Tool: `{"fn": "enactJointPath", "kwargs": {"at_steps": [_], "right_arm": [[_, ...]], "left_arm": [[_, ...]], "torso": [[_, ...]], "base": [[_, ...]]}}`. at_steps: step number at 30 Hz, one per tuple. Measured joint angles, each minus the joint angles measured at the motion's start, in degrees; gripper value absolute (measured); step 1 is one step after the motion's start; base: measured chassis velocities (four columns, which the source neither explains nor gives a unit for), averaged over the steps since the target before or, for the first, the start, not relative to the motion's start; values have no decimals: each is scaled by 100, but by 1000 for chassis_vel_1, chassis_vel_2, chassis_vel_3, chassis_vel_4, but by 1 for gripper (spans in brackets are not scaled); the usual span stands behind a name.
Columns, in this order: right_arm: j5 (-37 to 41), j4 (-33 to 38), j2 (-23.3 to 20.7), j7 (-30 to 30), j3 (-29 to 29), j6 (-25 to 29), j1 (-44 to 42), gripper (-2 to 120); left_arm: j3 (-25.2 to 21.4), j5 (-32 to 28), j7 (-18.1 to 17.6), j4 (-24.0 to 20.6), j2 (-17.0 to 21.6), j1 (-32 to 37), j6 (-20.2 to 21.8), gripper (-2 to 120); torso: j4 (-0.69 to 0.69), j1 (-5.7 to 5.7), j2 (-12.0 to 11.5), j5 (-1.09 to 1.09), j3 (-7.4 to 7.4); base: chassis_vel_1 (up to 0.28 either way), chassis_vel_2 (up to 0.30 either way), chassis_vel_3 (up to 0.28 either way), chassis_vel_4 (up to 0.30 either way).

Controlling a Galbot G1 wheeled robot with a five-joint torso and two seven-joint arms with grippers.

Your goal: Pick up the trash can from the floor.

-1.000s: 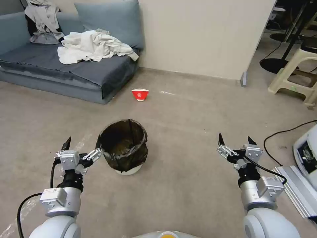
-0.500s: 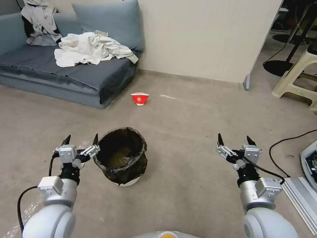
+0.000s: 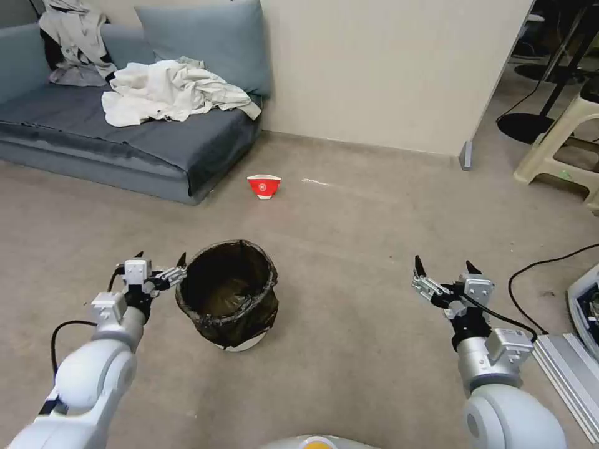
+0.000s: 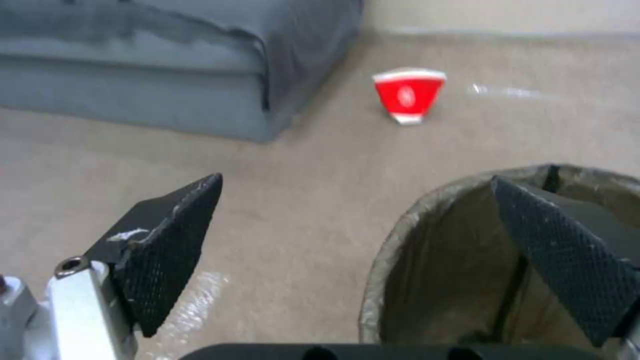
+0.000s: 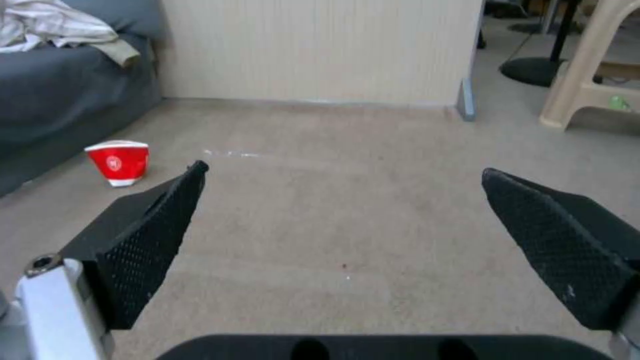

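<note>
Trash can (image 3: 228,293) on the floor (image 3: 349,249), its rim between the left gripper's (image 3: 159,265) parted jaws (right gripper (image 3: 444,273) likewise spread).

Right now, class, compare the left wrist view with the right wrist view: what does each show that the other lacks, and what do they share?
The left wrist view alone shows the trash can, its bag-lined rim standing between the open fingers of the left gripper, one finger over the can's mouth, the other outside. The right wrist view alone shows the right gripper, open over bare floor, plus a beige stool. Both share the red-and-white paper cup on the floor and the grey sofa beside it.
</note>
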Motion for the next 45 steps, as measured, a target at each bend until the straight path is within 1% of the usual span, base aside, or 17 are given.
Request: {"fn": "enactJointPath", "kwargs": {"at_steps": [1, 2, 6, 7, 10, 12, 14, 15, 16, 21, 26, 33, 36, 39, 40, 41, 45], "right_arm": [[0, -58, 11, 1, -14, 0, 39, 100], [0, -58, 11, 1, -14, 0, 39, 100], [-14, -212, 54, 2, -26, 25, 123, 100], [-14, -212, 54, 2, -26, 25, 123, 100], [-23, -283, 77, 6, -19, 59, 142, 100], [-24, -297, 78, 6, -15, 62, 144, 100], [-26, -337, 61, 14, -10, 68, 154, 100], [-26, -337, 61, 14, -10, 68, 154, 100], [-27, -365, 37, 18, -9, 76, 161, 100], [-29, -378, -4, 27, 0, 80, 166, 100], [-30, -357, -7, 32, 11, 86, 103, 100], [-33, -309, -8, 35, 15, 94, 43, 100], [-35, -303, -16, 35, 16, 96, 45, 100], [-42, -310, -6, 35, -3, 96, 58, 100], [-42, -310, -6, 35, -3, 96, 58, 100], [-49, -317, 6, 35, -15, 97, 67, 100], [-64, -317, 28, 34, -31, 97, 76, 100]], "left_arm": [[51, -95, 47, 68, 68, -142, 233, 100], [51, -95, 47, 68, 68, -142, 233, 100], [237, -544, 68, 308, 260, -552, 1074, 100], [237, -544, 68, 308, 260, -552, 1074, 100], [462, -630, -11, 606, 276, -818, 1428, 100], [517, -637, -22, 666, 270, -871, 1498, 100], [683, -655, -104, 832, 229, -1014, 1748, 100], [683, -655, -104, 832, 229, -1014, 1748, 100], [797, -654, -223, 912, 182, -1080, 1828, 100], [1030, -626, -485, 1100, 41, -1220, 1986, 100], [1178, -611, -776, 1179, -59, -1321, 2040, 100], [1238, -594, -917, 1242, -120, -1407, 2111, 100], [1257, -596, -940, 1243, -125, -1418, 2108, 95], [1263, -611, -960, 1228, -109, -1409, 2092, 82], [1263, -611, -960, 1228, -109, -1409, 2092, 82], [1262, -640, -961, 1218, -97, -1402, 2085, 75], [1253, -734, -986, 1194, -87, -1390, 2078, 62]], "torso": [[0, 0, 0, 1, 0], [0, 0, 0, 1, 0], [0, 0, 0, 1, 0], [0, 0, 0, 1, 0], [0, 0, 0, 0, 0], [0, 0, 0, 0, 0], [0, 0, 0, 1, 0], [0, 0, 0, 1, 0], [0, 0, 0, 0, 0], [0, 0, 0, 1, 0], [0, -1, 0, 3, -1], [1, 0, 0, 4, -1], [1, 0, 0, 2, -1], [1, 0, 0, 2, -1], [1, 0, 0, 2, -1], [1, 0, 0, 1, -1], [1, 0, 0, 1, -1]], "base": [[0, 0, 0, 0], [0, 0, 0, 0], [0, 0, 0, 0], [0, 0, 0, 0], [0, 0, 0, 0], [0, 0, 0, 0], [0, 0, 0, 0], [0, 0, 0, 0], [0, 0, 0, 0], [0, 0, 0, 0], [0, 0, 0, 0], [0, 0, 0, 0], [0, 0, 0, 0], [0, 0, 0, 0], [0, 0, 0, 0], [0, 0, 0, 0], [0, 0, 0, 0]]}}
